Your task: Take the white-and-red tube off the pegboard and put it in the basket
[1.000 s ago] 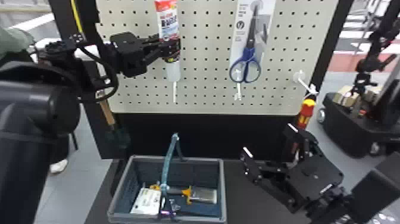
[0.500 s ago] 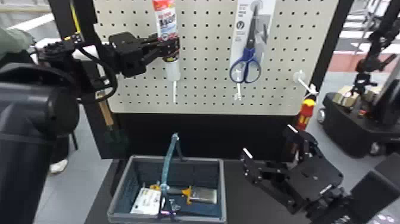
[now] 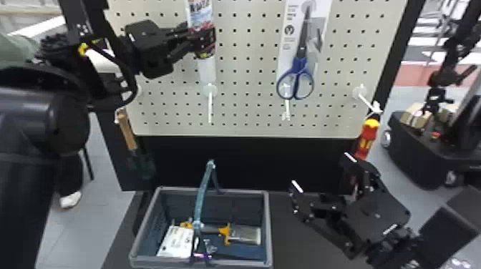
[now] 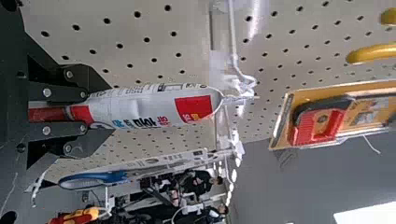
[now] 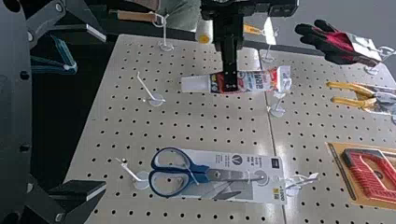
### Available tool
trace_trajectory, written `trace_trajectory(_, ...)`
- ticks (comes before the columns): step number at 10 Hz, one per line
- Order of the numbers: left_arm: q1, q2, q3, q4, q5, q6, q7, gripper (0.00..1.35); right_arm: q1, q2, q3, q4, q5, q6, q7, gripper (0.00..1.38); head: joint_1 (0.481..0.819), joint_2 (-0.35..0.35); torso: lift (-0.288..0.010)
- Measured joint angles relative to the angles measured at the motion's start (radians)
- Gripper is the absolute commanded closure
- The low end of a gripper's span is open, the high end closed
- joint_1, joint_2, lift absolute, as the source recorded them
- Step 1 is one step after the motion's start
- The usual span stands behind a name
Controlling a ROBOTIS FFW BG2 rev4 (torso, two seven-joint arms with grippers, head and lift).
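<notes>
At upper left in the head view, the left tool [image 3: 204,42] clasps the white-and-red tube [image 3: 200,16] near its capped end, before the pegboard [image 3: 247,75]. At lower right, the right tool [image 3: 324,171] is released, 2 fingers apart; at lower left, the basket [image 3: 268,229] holds a brush [image 3: 245,235].

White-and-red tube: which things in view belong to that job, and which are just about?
Belong to it:
white-and-red tube
left pincer, holding it
pegboard
basket

Just about:
scissors
brush, in basket
white packet, likewise
pliers
right pincer
</notes>
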Motion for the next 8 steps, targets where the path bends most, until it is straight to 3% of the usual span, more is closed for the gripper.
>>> trace_trajectory(4, 0.079, -0.009, 0.036, -0.199, -0.007, 0.0, 0.037, 1.1, 0.002, 0.0, 0.0, 0.006, -0.002, 0.0, 0.0, 0.19, 0.549, 0.0, -0.1)
trace_trajectory(8, 0.273, -0.046, 0.125, -0.244, 0.037, -0.025, 0.068, 1.1, 0.002, 0.0, 0.0, 0.005, -0.004, 0.0, 0.0, 0.19, 0.549, 0.0, -0.1)
